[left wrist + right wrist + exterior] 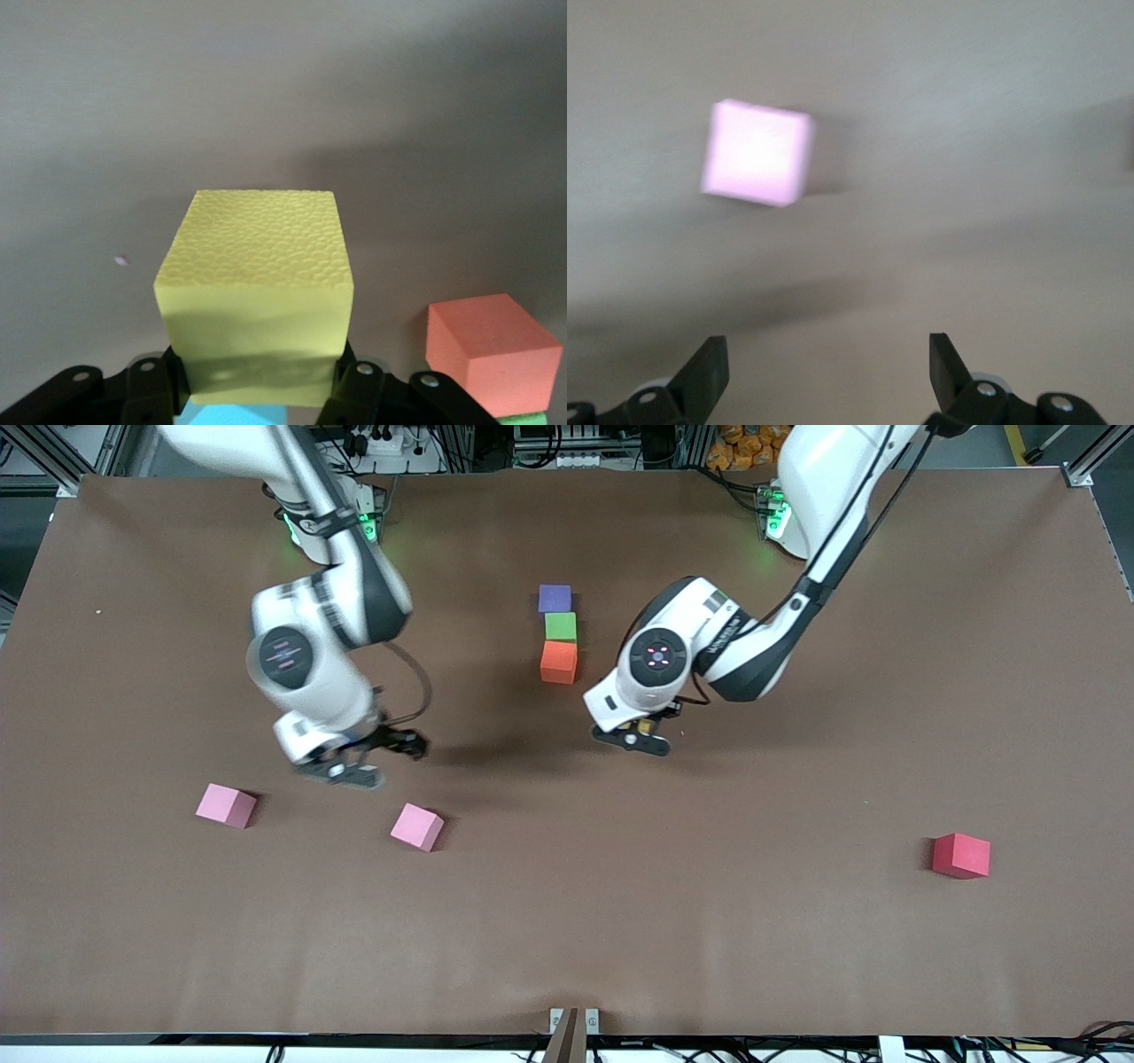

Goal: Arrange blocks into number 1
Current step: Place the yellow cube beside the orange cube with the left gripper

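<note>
A purple block (pixel 555 598), a green block (pixel 560 626) and an orange block (pixel 559 662) lie in a touching column mid-table. My left gripper (pixel 633 740) hangs beside the orange block, toward the left arm's end. In the left wrist view this gripper (pixel 257 382) is shut on a yellow block (pixel 255 292). A strip of a light blue block (pixel 232 414) shows under the yellow one. The orange block (pixel 492 350) sits close by. My right gripper (pixel 354 766) is open and holds nothing, and in its wrist view (pixel 824 363) a pink block (pixel 756 152) lies ahead.
Two pink blocks (pixel 226 805) (pixel 417 826) lie on the brown table (pixel 709 921), nearer the front camera than my right gripper. A red block (pixel 961 856) sits alone toward the left arm's end.
</note>
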`<action>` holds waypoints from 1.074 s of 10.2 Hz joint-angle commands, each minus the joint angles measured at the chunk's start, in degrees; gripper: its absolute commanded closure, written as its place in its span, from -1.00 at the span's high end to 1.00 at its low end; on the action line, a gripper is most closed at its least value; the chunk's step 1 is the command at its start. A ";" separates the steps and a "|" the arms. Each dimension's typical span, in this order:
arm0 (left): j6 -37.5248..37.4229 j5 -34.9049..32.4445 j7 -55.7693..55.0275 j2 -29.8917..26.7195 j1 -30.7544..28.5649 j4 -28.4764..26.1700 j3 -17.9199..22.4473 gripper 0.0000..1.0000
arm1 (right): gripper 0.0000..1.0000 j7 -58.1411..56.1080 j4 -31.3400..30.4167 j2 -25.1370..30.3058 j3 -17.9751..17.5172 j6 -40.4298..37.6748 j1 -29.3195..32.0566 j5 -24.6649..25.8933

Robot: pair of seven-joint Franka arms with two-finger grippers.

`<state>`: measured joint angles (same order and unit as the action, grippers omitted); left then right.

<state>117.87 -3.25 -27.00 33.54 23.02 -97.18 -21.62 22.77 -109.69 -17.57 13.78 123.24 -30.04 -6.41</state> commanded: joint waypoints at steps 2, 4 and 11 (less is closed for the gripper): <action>-0.62 0.61 -1.28 8.18 6.23 9.26 1.05 0.05 | 1.00 -13.34 4.65 1.23 -1.04 -9.23 10.15 0.35; -0.45 0.44 -3.14 10.14 8.09 10.60 1.76 0.04 | 1.00 -22.11 4.83 2.19 -1.13 -10.82 14.72 -0.35; -0.36 1.14 -14.46 9.79 10.21 10.34 1.59 0.03 | 1.00 -26.64 4.48 2.19 -1.12 -12.76 16.33 -0.71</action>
<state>117.95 -3.20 -38.90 43.50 32.54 -87.35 -20.63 -2.98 -104.64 -16.34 13.29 111.04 -14.09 -6.69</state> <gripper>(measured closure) 0.423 0.000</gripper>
